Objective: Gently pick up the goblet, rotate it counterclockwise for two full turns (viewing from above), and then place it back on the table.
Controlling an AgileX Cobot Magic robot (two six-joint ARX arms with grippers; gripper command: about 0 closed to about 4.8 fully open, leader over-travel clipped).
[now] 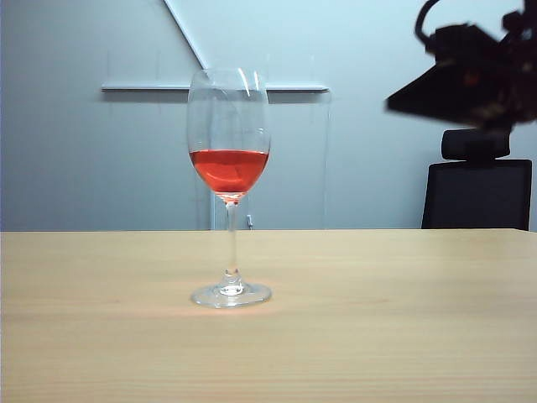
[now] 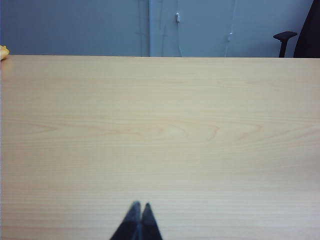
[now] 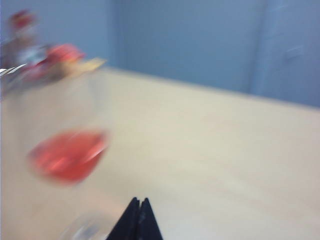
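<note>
Behind the light wood desk (image 1: 403, 336) I see a gray wall and a black chair (image 1: 477, 193), and the goblet (image 1: 229, 185) stands upright on the desk with red drink in its bowl. My right arm hangs high up on the right side, well away from the glass, and its right pincer (image 3: 139, 202) is closed tight and holds nothing, with the goblet blurry just beside it in that camera. My left pincer (image 2: 140, 206) is closed too, holds nothing, and points out over bare desk.
</note>
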